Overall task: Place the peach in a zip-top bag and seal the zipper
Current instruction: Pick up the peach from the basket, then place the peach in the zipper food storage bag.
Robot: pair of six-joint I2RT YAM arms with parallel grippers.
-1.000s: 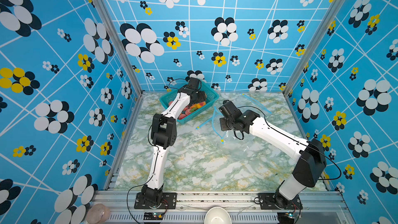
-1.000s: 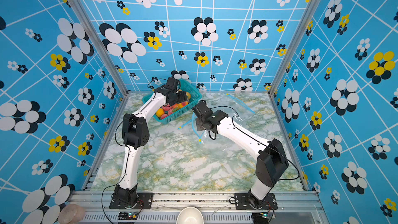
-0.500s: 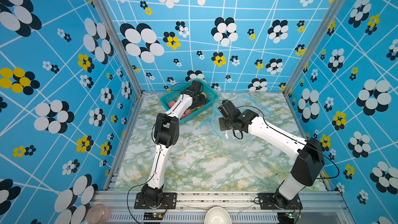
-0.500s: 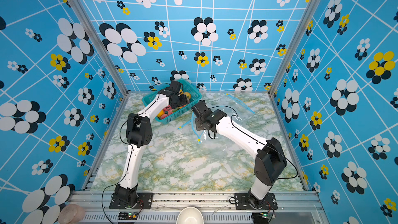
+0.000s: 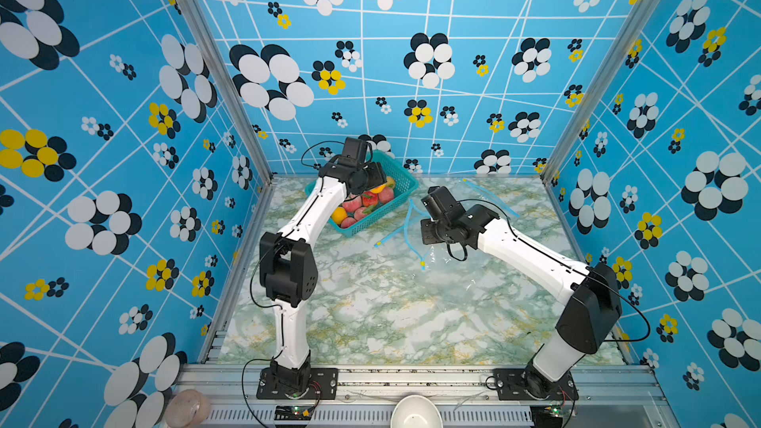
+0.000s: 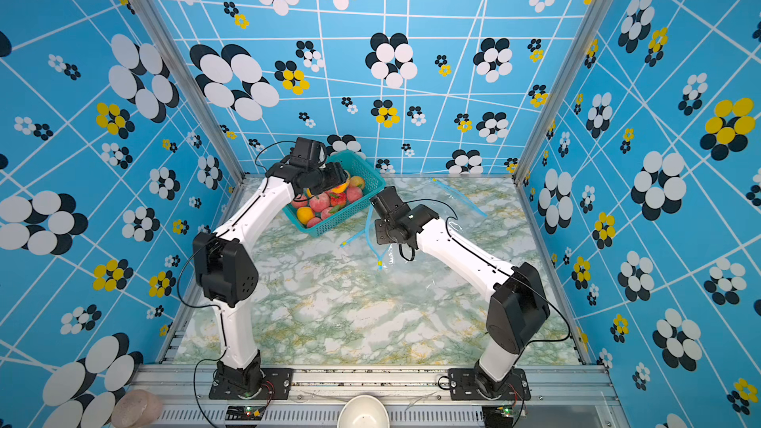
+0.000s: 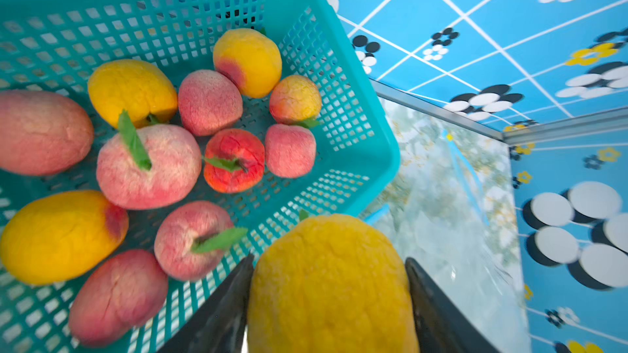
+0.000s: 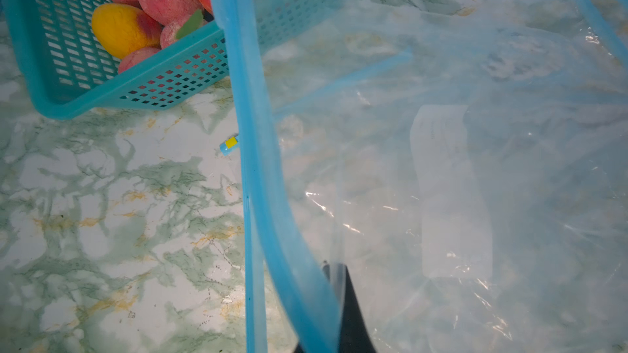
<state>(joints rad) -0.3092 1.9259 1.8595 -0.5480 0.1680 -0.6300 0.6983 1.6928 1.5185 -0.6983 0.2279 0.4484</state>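
Note:
A yellow-orange peach (image 7: 331, 286) sits between the two dark fingers of my left gripper (image 7: 328, 263), which is shut on it and holds it above the near-right rim of the teal basket (image 7: 343, 96). In both top views this gripper hangs over the basket (image 5: 405, 177) with the orange peach (image 5: 378, 188) showing under it. My right gripper (image 8: 334, 266) is shut on the upper lip of the clear zip-top bag (image 8: 441, 164), holding its blue zipper strip (image 8: 253, 113) up off the table. The bag's mouth gapes toward the basket.
Several more pink and yellow peaches (image 7: 149, 164) lie in the basket. A second clear bag with a blue zipper (image 5: 490, 195) lies at the back right. The lifted bag's blue-and-yellow slider (image 8: 230, 143) sits at the zipper's end. A white bowl (image 5: 414, 413) stands beyond the front rail.
My left gripper has narrowed onto the yellow-orange peach and risen with it, shifting left over the basket. The right arm has kept its hold on the bag, almost still.

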